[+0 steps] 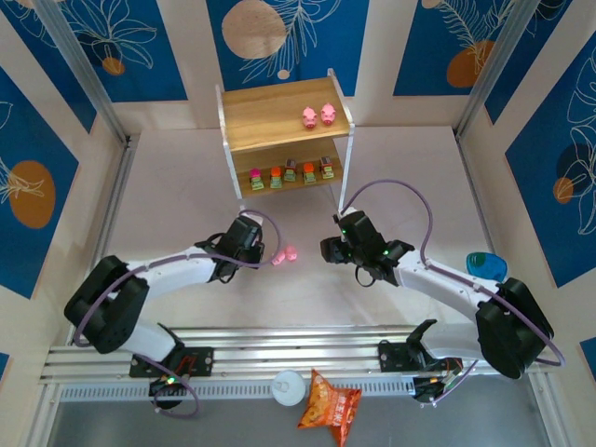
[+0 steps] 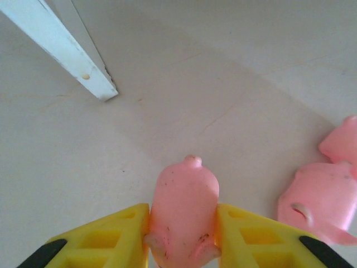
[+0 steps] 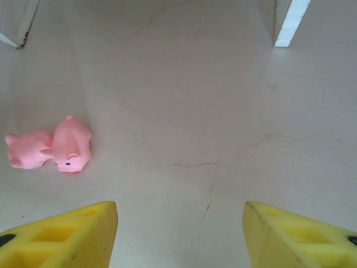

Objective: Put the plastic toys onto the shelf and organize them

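Closer, pig (image 2: 184,190) within left pincer (image 2: 183,226).

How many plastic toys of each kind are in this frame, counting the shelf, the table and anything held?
Small pink plastic pigs: 5 (two on the wooden shelf top, two on the table, one in the left gripper)
Tiny blocky toys with green bases: 5 (lower board)
Total: 10
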